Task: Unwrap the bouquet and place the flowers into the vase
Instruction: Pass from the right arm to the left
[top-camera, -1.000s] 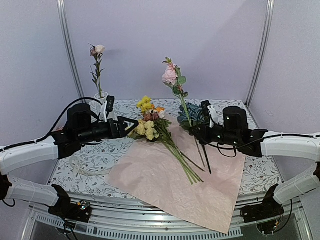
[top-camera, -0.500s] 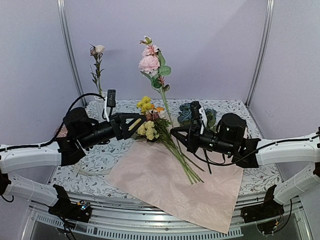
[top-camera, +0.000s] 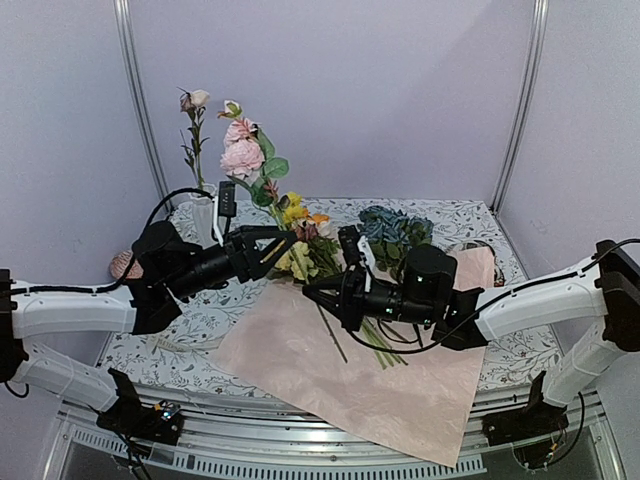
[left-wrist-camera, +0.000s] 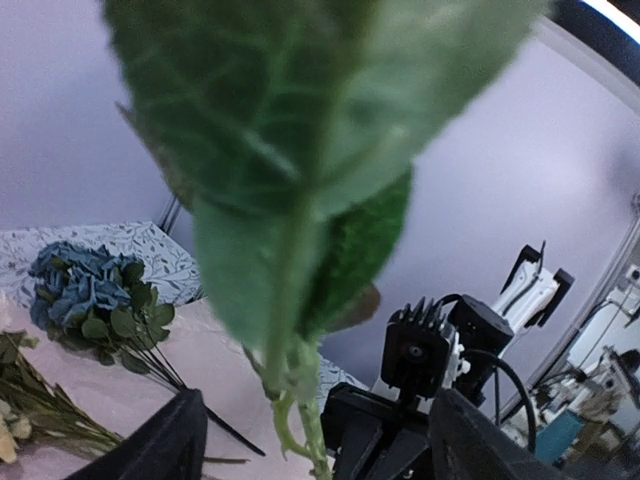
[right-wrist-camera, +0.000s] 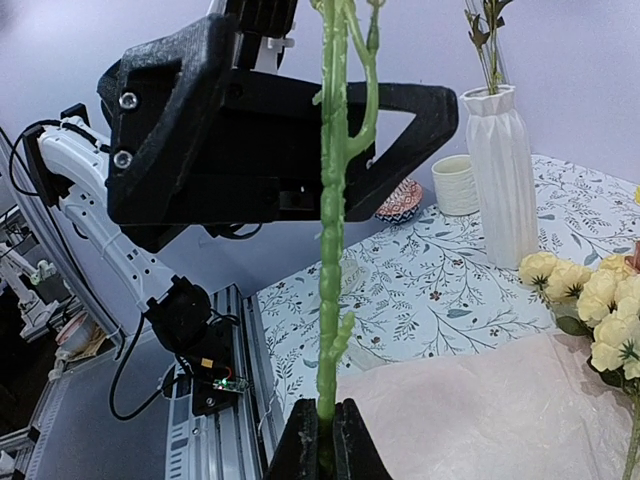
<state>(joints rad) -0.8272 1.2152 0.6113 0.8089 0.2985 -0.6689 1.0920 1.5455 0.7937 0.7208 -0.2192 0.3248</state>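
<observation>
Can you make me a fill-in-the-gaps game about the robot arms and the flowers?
1. The right gripper has its jaws ___ on a green stem.
2. The rose at the top of that stem is ___ in colour.
3. The left gripper has its jaws ___, one on each side of the same stem.
4. The tall ribbed vase at the back is ___ in colour.

Missing words: shut, pink, open, white.

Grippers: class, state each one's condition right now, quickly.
Left gripper: open, jaws either side of the pink flower's stem.
Right gripper: shut on that stem.
</observation>
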